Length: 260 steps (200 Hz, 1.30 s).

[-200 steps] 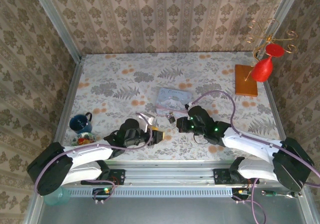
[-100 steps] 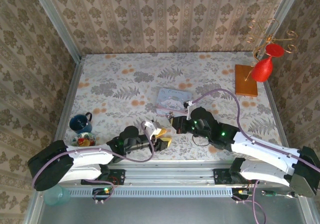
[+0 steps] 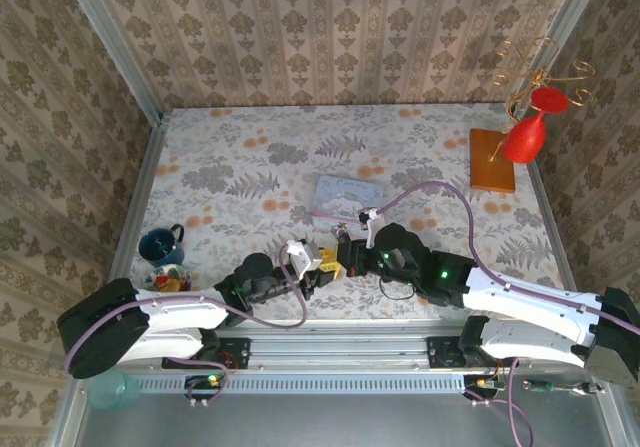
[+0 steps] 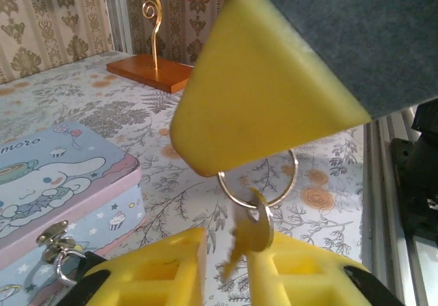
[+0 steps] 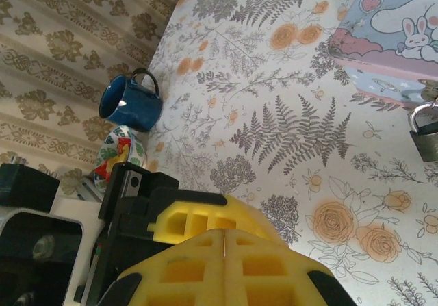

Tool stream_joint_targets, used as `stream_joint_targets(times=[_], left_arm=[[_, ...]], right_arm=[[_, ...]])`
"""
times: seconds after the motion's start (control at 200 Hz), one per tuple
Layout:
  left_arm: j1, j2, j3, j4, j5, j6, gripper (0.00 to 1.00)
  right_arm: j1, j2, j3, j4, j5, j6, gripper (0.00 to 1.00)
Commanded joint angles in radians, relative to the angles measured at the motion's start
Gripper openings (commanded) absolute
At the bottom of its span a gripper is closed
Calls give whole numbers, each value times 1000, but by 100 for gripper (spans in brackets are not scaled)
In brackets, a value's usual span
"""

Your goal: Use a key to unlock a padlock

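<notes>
My right gripper (image 5: 224, 232) is shut on a silver key ring (image 4: 287, 183), seen as a thin metal line between its yellow pads. A brass key (image 4: 250, 234) hangs from the ring, slightly blurred. It dangles in the narrow gap of my left gripper (image 4: 226, 251), resting against the right-hand finger while the other finger stands clear of it. Both grippers meet near the table's front middle, left gripper (image 3: 318, 269) and right gripper (image 3: 342, 259). The small dark padlock (image 5: 428, 136) with its silver shackle hangs at the tin's clasp, also visible as the padlock (image 3: 342, 235) just beyond the grippers.
A pale blue-pink cartoon tin (image 3: 346, 198) lies behind the grippers. A blue mug (image 3: 160, 244) and a colourful cup (image 3: 166, 279) stand front left. At back right a red glass (image 3: 525, 137) hangs on a gold wire stand with a wooden base (image 3: 492, 160).
My right gripper has carried the ring and key leftward to the left gripper. The left gripper has swung up to face it, and its jaws have narrowed around the key.
</notes>
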Motion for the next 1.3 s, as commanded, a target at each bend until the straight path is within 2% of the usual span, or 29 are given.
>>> stream_joint_targets(times=[0.0, 0.255, 0.365, 0.465, 0.52, 0.59, 0.67, 0.835, 0.92, 1.0, 1.145, 1.295], left_arm=[[-6, 1, -14, 48, 27, 19, 17], [-4, -25, -21, 34, 31, 24, 3], [-3, -40, -27, 33, 19, 17, 0], [-3, -60, -28, 20, 4, 9, 0], [0, -81, -23, -12, 8, 6, 0], [9, -119, -3, -104, 42, 11, 0], [11, -173, 45, -273, 51, 30, 0], [25, -243, 152, -584, 87, 83, 0], [28, -246, 212, -712, 125, 105, 0], [28, -230, 274, -841, 154, 131, 0], [20, -188, 366, -1018, 156, 184, 0], [14, -140, 407, -1062, 167, 215, 0]], right_arm=[[9, -20, 38, -22, 52, 14, 0], [7, -23, 49, -41, 66, 12, 0], [7, -17, 61, -58, 66, 0, 1], [5, -19, 64, -79, 71, -9, 7], [-1, -18, 72, -102, 71, -26, 15], [-25, -7, 89, -149, 58, -60, 33], [-66, -5, 97, -190, 23, -124, 40], [-127, -98, 2, -106, -57, -358, 46], [-130, -168, -92, -2, -120, -528, 52], [-130, -227, -152, 24, -170, -653, 56], [-130, -308, -209, 27, -242, -748, 57], [-130, -331, -284, 124, -325, -759, 56]])
